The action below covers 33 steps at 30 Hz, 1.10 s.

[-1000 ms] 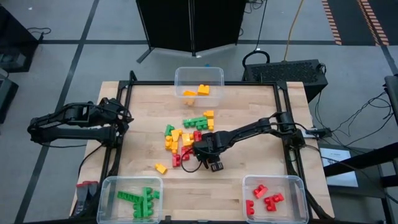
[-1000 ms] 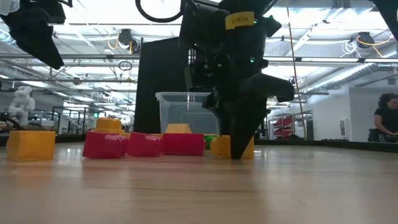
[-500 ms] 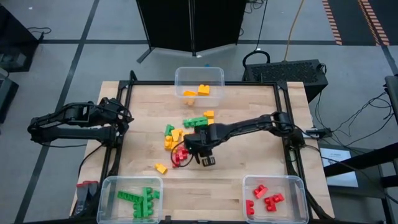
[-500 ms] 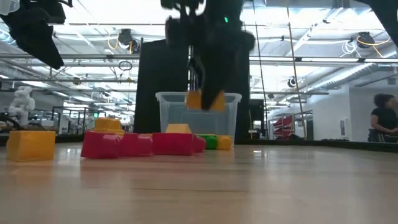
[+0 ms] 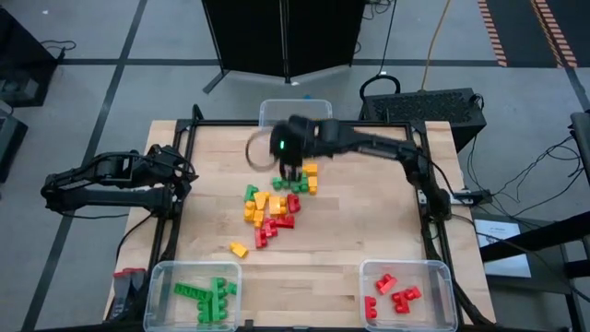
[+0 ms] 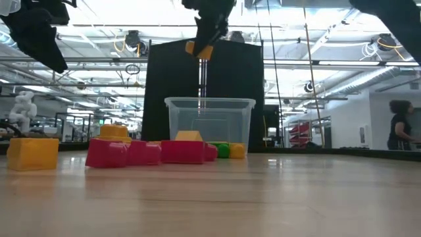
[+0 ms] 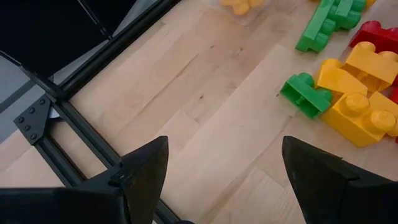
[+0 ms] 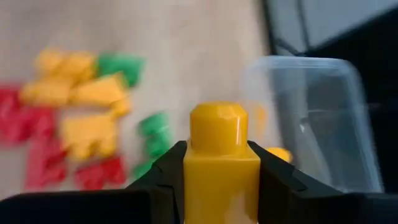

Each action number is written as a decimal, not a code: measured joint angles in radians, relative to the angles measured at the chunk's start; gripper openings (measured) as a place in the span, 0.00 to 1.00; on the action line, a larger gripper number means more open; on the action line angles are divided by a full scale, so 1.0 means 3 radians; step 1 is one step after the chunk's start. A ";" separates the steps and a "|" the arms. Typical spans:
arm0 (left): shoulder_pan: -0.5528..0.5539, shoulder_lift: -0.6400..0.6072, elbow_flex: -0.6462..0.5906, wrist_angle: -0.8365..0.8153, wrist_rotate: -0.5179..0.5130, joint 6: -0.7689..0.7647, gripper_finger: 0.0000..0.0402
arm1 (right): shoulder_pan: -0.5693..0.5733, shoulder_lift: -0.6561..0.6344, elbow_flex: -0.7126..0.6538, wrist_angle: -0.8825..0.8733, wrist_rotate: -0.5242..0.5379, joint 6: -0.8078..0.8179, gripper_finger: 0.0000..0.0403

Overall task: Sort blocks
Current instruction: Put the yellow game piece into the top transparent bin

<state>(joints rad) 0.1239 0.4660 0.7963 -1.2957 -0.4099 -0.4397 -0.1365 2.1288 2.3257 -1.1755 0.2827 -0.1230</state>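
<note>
One yellow block (image 8: pixel 219 163) is up in the air, pinched between the right gripper (image 8: pixel 217 180) fingers, high above the table near the far bin (image 5: pixel 295 114), the one that in the right wrist view already holds something yellow. Carry step, by my read: yellow goes to the far bin, so the next move calls for getting squarely over that bin's opening before letting go. On the table the mixed pile (image 5: pixel 274 205) of red, green and yellow blocks waits mid-table, one lone yellow block (image 5: pixel 239 249) nearer the front. Green bin (image 5: pixel 195 293) front left, red bin (image 5: pixel 406 290) front right. Left gripper (image 7: pixel 224 180) parked at the table's left edge, fingers wide, holding nothing
</note>
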 joint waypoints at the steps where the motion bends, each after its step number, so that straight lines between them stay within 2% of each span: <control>1: 0.0000 0.0000 0.0000 -0.0001 0.0000 0.0000 0.72 | -0.0092 0.0000 0.0031 0.0050 0.0023 0.0088 0.28; 11: 0.0001 0.0000 0.0000 0.0000 0.0000 -0.0001 0.72 | -0.0879 0.0024 0.0032 0.0166 -0.0009 0.0883 0.28; 15: 0.0001 0.0000 0.0000 0.0000 0.0000 -0.0003 0.72 | -0.1076 0.0026 -0.0104 0.0197 -0.0262 0.1155 0.28; 25: 0.0001 0.0000 0.0000 0.0001 -0.0046 -0.0006 0.72 | -0.1284 0.0029 -0.0606 0.0476 -0.0345 0.1680 0.28; 31: 0.0000 0.0000 0.0000 0.0003 -0.0048 -0.0006 0.72 | -0.1299 0.0042 -0.0822 0.0598 -0.0356 0.1767 0.28; 33: 0.0000 0.0000 0.0000 0.0003 -0.0050 -0.0005 0.72 | -0.1295 0.0046 -0.0860 0.0609 -0.0359 0.1746 0.32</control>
<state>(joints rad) 0.1240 0.4660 0.7963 -1.2949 -0.4248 -0.4412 -0.5250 2.1427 2.0677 -0.9928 0.1751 0.4009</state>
